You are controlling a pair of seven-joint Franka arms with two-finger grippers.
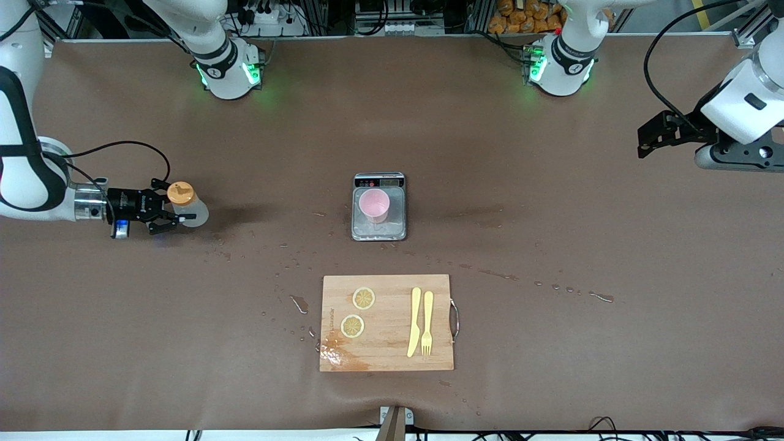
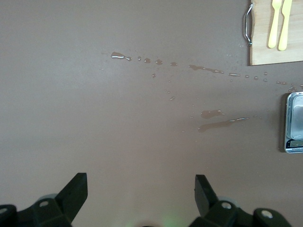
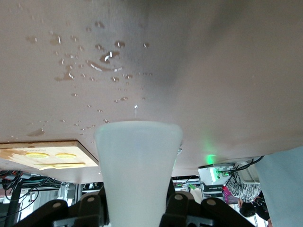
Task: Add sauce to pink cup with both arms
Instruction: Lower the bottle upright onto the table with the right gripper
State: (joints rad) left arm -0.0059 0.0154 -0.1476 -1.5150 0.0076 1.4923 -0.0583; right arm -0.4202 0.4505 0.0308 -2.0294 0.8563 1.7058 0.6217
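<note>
The sauce bottle (image 1: 191, 211), translucent white with an orange cap (image 1: 180, 193), is held over the table at the right arm's end. My right gripper (image 1: 173, 212) is shut on its body. In the right wrist view the bottle (image 3: 137, 165) fills the space between the fingers (image 3: 176, 204) of the right gripper (image 3: 137, 204). The pink cup (image 1: 374, 205) stands upright on a small scale (image 1: 395, 225) at the table's middle. My left gripper (image 1: 644, 142) hangs open over the left arm's end of the table, holding nothing. Its fingers (image 2: 75, 190) stand wide apart around the left gripper (image 2: 140, 188).
A wooden cutting board (image 1: 387, 343) lies nearer to the front camera than the scale, with two lemon slices (image 1: 364, 298), a yellow knife (image 1: 414, 321) and a fork (image 1: 427, 323). Water drops and streaks (image 1: 298, 304) dot the brown table. The scale's edge (image 2: 294, 124) shows in the left wrist view.
</note>
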